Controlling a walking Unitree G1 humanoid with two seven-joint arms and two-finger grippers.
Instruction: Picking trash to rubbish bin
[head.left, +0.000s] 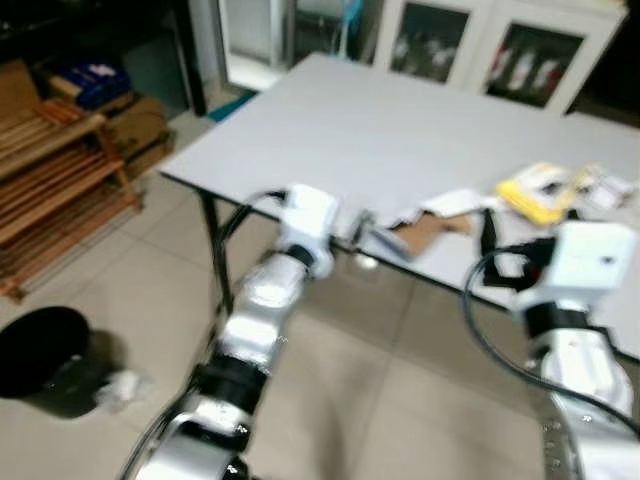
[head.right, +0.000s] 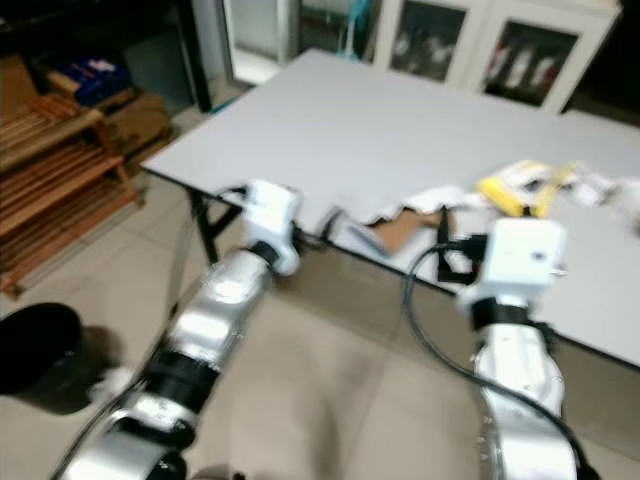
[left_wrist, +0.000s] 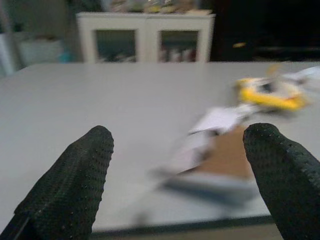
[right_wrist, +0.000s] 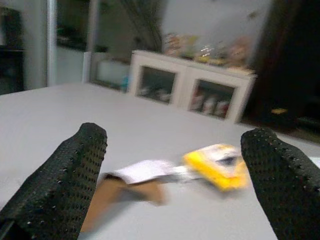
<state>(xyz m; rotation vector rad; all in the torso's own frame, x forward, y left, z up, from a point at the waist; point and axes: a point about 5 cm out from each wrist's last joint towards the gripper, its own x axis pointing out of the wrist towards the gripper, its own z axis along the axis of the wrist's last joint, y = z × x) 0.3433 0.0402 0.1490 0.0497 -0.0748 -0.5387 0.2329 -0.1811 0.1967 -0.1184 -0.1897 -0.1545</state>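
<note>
Trash lies near the grey table's (head.left: 340, 130) front edge: a brown cardboard scrap (head.left: 425, 232), white paper (head.left: 455, 202) and a yellow packet (head.left: 540, 190), with more wrappers at the far right. My left gripper (left_wrist: 180, 140) is open at the table edge, the cardboard scrap (left_wrist: 227, 155) and paper just ahead of its fingers. Beside it my right gripper (right_wrist: 175, 140) is open too, facing the cardboard (right_wrist: 117, 197) and the yellow packet (right_wrist: 217, 167). Neither holds anything. A black rubbish bin (head.left: 40, 350) stands on the floor at the far left.
A crumpled white piece (head.left: 120, 388) lies on the tiles beside the bin. A wooden rack (head.left: 55, 190) and cardboard boxes stand at the left. A white glass-door cabinet (head.left: 490, 45) is behind the table. Black table legs (head.left: 215, 250) stand near my left arm.
</note>
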